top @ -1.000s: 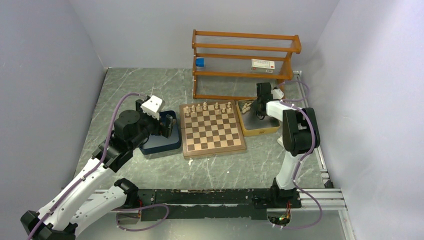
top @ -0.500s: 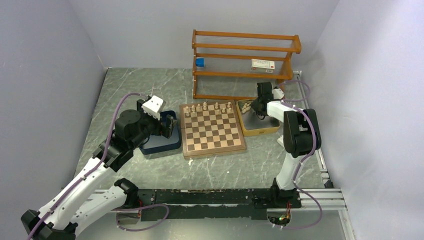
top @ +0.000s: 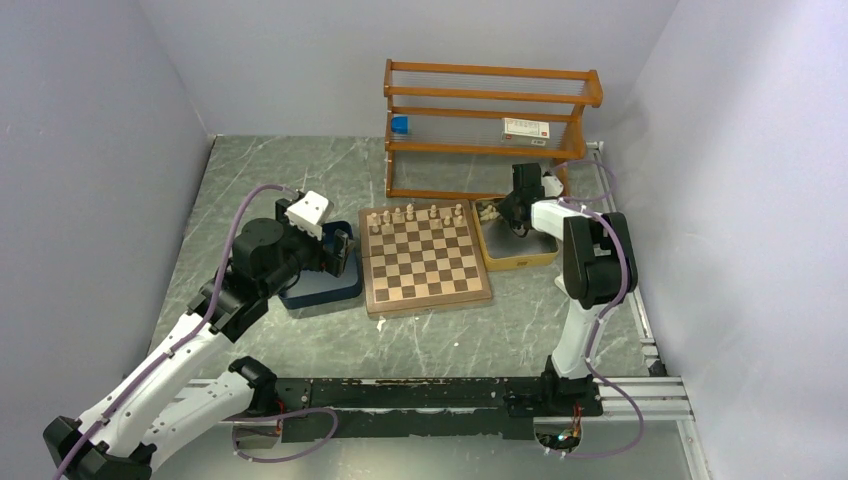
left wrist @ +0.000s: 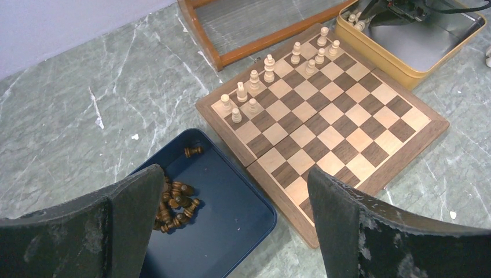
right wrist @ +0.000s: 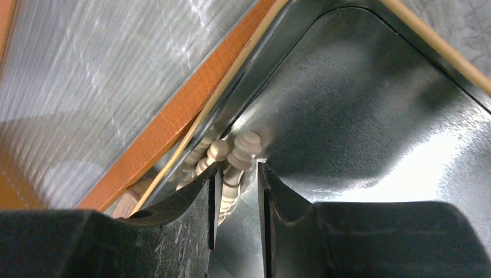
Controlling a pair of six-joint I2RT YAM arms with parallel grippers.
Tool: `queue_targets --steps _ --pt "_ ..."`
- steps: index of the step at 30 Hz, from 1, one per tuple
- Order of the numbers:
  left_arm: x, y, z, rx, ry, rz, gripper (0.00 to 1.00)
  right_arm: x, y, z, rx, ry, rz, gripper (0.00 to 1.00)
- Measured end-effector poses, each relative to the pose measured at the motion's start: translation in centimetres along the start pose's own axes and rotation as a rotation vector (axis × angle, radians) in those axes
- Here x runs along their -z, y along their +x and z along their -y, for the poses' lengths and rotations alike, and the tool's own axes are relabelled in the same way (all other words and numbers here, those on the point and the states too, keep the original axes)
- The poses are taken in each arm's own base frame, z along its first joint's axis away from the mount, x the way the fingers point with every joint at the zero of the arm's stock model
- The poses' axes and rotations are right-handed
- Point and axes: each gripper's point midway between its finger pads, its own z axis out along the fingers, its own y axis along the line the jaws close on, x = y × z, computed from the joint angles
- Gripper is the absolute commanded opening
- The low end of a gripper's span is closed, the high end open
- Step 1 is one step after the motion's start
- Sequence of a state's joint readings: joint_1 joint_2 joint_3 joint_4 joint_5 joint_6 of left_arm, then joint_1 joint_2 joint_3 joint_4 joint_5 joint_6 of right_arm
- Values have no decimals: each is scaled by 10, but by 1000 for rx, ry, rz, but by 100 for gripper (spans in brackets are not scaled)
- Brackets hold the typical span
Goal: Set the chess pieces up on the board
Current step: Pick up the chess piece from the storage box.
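Fingers of the right gripper [right wrist: 237, 172] are found narrowly parted, low in the far corner of the tan tray [right wrist: 370, 104], with one cream piece [right wrist: 231, 184] lying between them. Whether it is clamped cannot be told, since a sliver of gap appears on one side. A cluster of cream pieces [right wrist: 223, 152] is packed against the tray wall just beyond, beside the wooden rack [right wrist: 173, 121]. The left gripper [left wrist: 234, 174] is held wide open and empty above the blue tray [left wrist: 231, 226], where the dark pieces [left wrist: 173, 202] lie heaped. On the board [left wrist: 347, 133], placed cream pieces [left wrist: 269, 66] are stood along the far rows only, with gaps. Risk is judged highest at the corner: a partial hold on a lying, rounded piece could let it slip on lifting, and neighbours could be dragged out or a finger fouled on the wall.
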State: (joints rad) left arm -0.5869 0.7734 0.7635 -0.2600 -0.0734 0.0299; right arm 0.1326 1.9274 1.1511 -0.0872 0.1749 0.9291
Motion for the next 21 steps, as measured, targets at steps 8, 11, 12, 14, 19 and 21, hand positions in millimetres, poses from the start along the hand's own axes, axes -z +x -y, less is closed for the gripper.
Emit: queue_targets --steps 8,11,12,14,19,21 --pt "0 0 0 0 0 0 98 -3 -2 -3 14 10 -4 28" --pt "0 0 0 0 0 0 98 -2 -3 3 29 34 1 26" --pt "0 0 0 0 0 0 98 -2 -3 4 35 40 4 26" --pt "0 0 0 0 0 0 98 -1 -4 8 50 54 6 25" --pt "0 0 0 0 0 2 98 2 -4 13 78 74 6 25" --pt "0 0 0 0 0 1 98 3 -4 16 89 81 5 26"
